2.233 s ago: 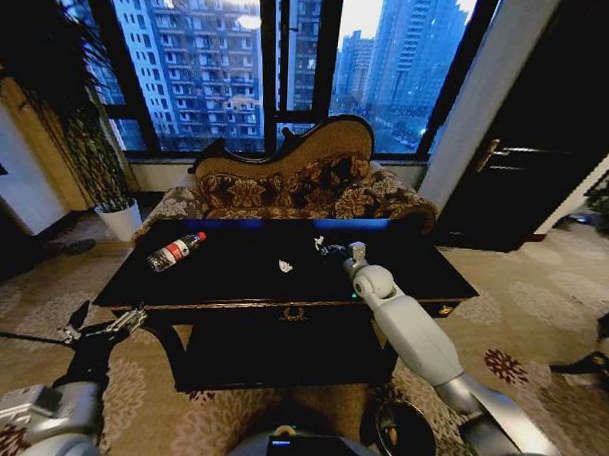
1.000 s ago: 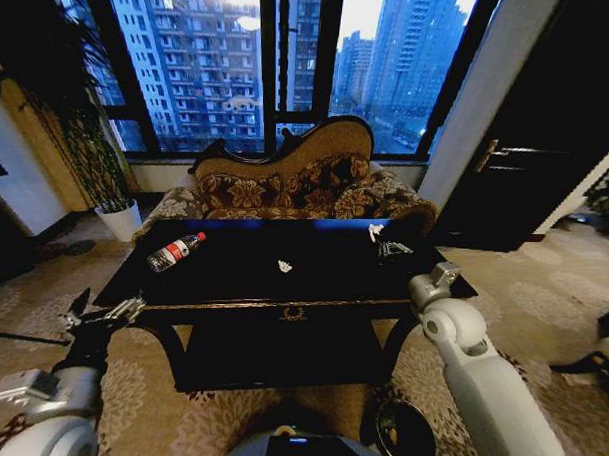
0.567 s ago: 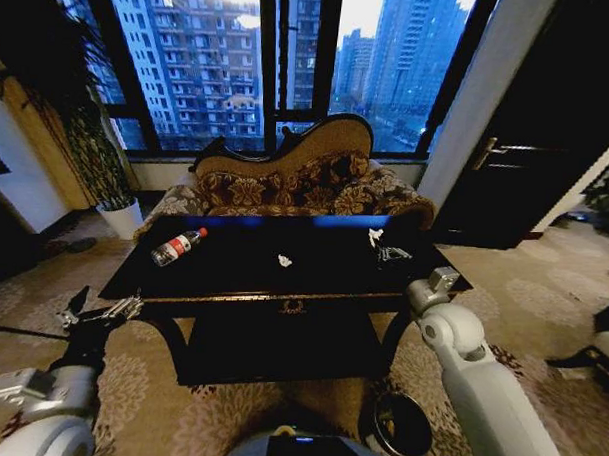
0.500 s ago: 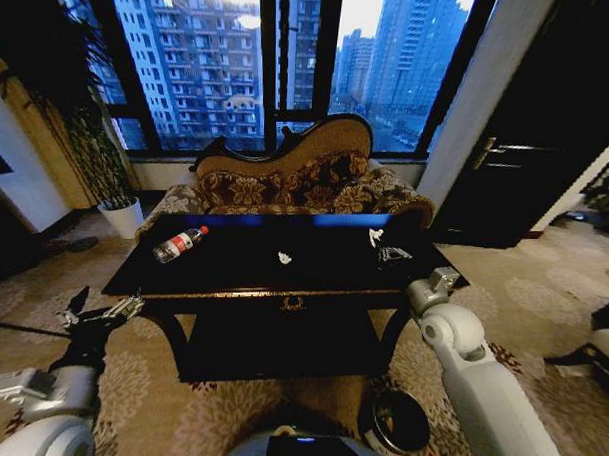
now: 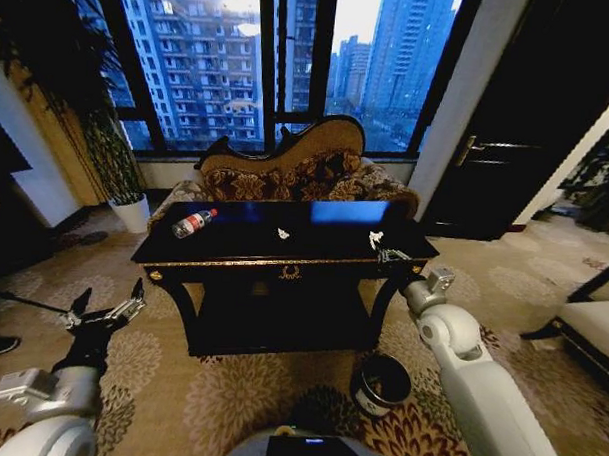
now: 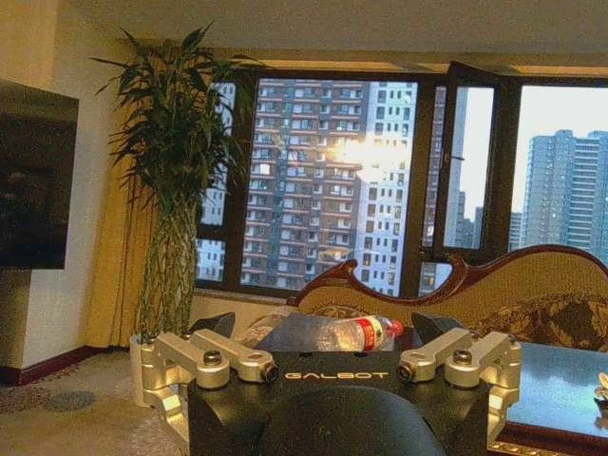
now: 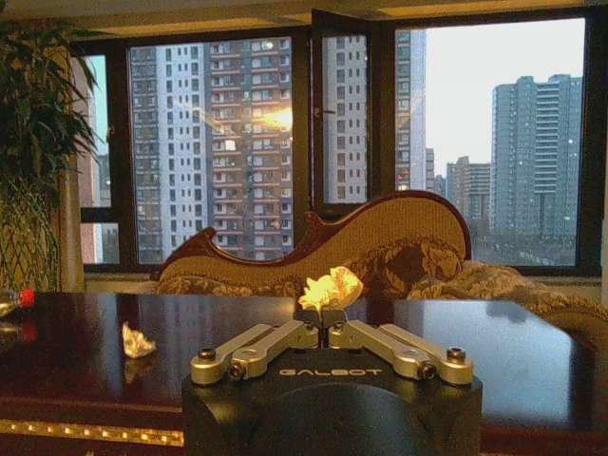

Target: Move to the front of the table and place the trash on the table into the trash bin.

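A glossy black desk (image 5: pixel 243 256) stands before a patterned sofa (image 5: pixel 286 172). A bottle (image 5: pixel 194 223) lies at its left end, a white scrap (image 5: pixel 282 233) mid-desk. The right gripper (image 5: pixel 376 241) holds a white scrap near the right end. A black bin (image 5: pixel 382 383) sits on the carpet. The left gripper (image 5: pixel 104 309) hovers low left, jaws spread.

The head view looks forward and down from high up, standing back from the front edge of the black surface (image 5: pixel 284 249), with the sofa (image 5: pixel 286 172) and windows beyond. Both wrist views sit low, level with the surface top, facing the windows: the left from off its left corner, the right close at its front edge. All three share the sofa and the towers outside.
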`<state>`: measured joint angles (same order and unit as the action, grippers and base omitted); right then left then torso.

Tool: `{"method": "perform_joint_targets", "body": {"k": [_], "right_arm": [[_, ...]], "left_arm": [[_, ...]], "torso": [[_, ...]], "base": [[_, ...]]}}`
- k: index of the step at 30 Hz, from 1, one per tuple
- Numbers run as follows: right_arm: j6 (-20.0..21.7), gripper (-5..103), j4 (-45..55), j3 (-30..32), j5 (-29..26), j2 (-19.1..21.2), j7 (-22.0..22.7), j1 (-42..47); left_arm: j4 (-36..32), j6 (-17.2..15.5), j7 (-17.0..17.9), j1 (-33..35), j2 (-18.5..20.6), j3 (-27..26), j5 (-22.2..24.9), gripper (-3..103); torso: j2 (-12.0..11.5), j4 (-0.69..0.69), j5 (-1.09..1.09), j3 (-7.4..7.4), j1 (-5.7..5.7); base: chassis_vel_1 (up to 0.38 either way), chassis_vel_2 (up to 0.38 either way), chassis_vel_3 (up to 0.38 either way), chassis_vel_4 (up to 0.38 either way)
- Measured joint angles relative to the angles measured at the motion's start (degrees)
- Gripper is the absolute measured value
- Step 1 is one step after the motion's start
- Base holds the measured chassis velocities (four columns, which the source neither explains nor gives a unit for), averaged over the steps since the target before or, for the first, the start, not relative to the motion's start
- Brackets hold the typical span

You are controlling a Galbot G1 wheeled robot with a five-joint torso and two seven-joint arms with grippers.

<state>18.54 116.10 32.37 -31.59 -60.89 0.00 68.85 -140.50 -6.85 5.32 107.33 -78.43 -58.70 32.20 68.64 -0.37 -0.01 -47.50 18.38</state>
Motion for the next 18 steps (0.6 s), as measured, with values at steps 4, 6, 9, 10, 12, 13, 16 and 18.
{"method": "perform_joint_targets", "body": {"k": [4,6,9,10,12,13,16,18], "right_arm": [[0.0,1,-1.6,1.3,1.9,-0.5,0.0,2.2],[0.0,1,-2.7,2.4,3.5,-0.7,0.0,3.4],[-0.1,1,-5.2,5.2,6.1,-1.2,0.0,6.4],[-0.1,1,-6.0,6.1,6.4,-1.3,0.0,7.5],[-0.1,1,-7.1,7.2,6.5,-1.3,0.0,9.1],[-0.1,1,-7.7,7.8,6.5,-1.4,0.0,10.1],[0.4,1,-9.2,9.2,7.2,-1.9,0.0,12.7],[1.0,1,-12.2,9.7,9.9,-2.8,0.0,14.4]], "left_arm": [[0.1,0.2,-0.1,0.0,0.1,-0.1,0.1,100],[0.1,0.3,-0.1,0.0,0.2,-0.2,0.2,100],[0.1,0.5,-0.2,0.1,0.3,-0.4,0.4,100],[0.1,0.6,-0.2,0.2,0.3,-0.4,0.4,100],[0.2,1.0,-0.3,0.4,0.3,-0.3,0.4,100],[0.3,1.2,-0.6,0.5,0.3,-0.3,0.4,100],[0.9,1.8,-1.0,0.5,0.1,-0.3,0.2,100],[1.4,2.0,-1.1,0.2,0.1,-0.4,0.3,100]], "torso": [[0.0,0.0,0.0,-0.03,0.05],[0.0,0.0,0.02,-0.04,0.07],[0.0,-0.01,0.01,-0.04,0.08],[0.0,-0.02,0.01,-0.04,0.07],[0.0,-0.02,0.02,-0.03,0.06],[0.0,-0.02,0.03,-0.02,0.05],[0.0,-0.01,0.0,-0.01,0.03],[0.0,-0.02,0.0,-0.01,0.03]], "base": [[0.0,0.0,0.0,0.0],[0.0,0.0,0.0,0.0],[0.0,0.0,0.0,0.0],[0.0,0.0,0.0,0.0],[0.0,0.0,0.0,0.0],[0.0,0.0,0.0,0.0],[0.0,0.0,0.0,0.0],[0.0,0.0,0.0,0.0]]}}
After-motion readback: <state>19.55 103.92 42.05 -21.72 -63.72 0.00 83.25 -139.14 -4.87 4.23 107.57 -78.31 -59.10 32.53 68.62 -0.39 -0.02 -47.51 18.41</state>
